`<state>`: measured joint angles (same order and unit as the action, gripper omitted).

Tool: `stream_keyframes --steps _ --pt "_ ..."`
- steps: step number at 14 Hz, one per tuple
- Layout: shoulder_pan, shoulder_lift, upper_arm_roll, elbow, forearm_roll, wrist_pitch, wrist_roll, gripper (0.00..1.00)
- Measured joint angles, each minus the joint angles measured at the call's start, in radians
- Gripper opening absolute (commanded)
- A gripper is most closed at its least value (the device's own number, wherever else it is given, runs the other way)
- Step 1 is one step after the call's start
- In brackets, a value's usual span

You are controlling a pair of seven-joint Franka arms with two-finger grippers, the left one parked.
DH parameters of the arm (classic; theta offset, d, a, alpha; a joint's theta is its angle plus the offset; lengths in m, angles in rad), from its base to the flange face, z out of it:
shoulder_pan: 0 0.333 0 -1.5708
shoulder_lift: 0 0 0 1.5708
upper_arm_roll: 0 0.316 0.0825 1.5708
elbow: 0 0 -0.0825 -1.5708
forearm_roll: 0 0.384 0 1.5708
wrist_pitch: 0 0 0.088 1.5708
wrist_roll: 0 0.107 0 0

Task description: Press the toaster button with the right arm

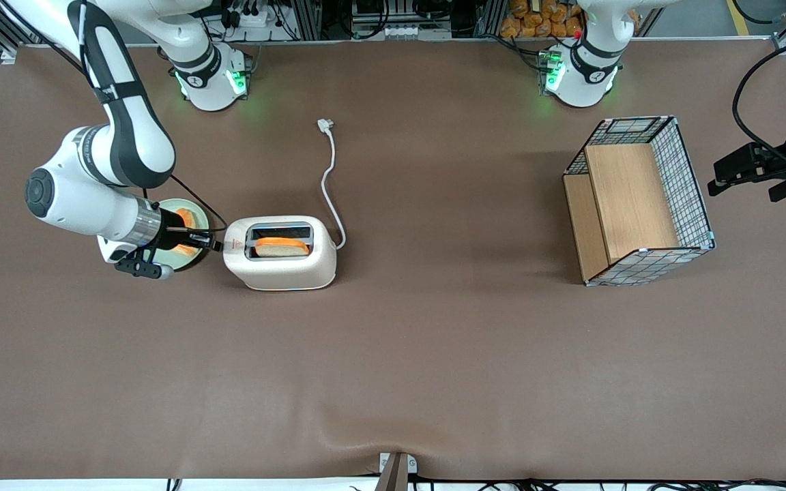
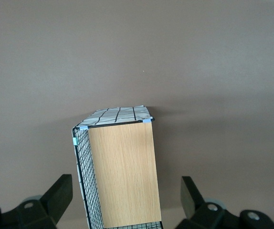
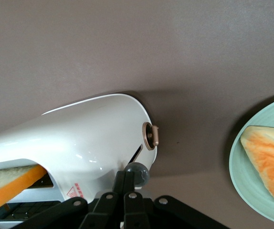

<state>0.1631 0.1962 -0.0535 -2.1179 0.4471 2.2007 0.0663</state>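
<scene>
The cream-white toaster stands on the brown table with a slice of toast in its slot. My right arm's gripper is level with the toaster's narrow end face, over a green plate. In the right wrist view the gripper is shut, with its two fingers pressed together. Their tips touch the toaster button, a small round grey nub on the end face of the toaster. A tan round dial sits on the same face, apart from the fingers.
The green plate beside the toaster holds a slice of toast. The white cord runs from the toaster to its plug, farther from the front camera. A wire basket with a wooden insert stands toward the parked arm's end.
</scene>
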Motion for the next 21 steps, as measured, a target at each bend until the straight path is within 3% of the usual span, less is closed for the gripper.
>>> stream_keyframes --steps 21 --pt "-0.031 0.077 -0.009 -0.002 0.144 0.018 -0.119 0.0"
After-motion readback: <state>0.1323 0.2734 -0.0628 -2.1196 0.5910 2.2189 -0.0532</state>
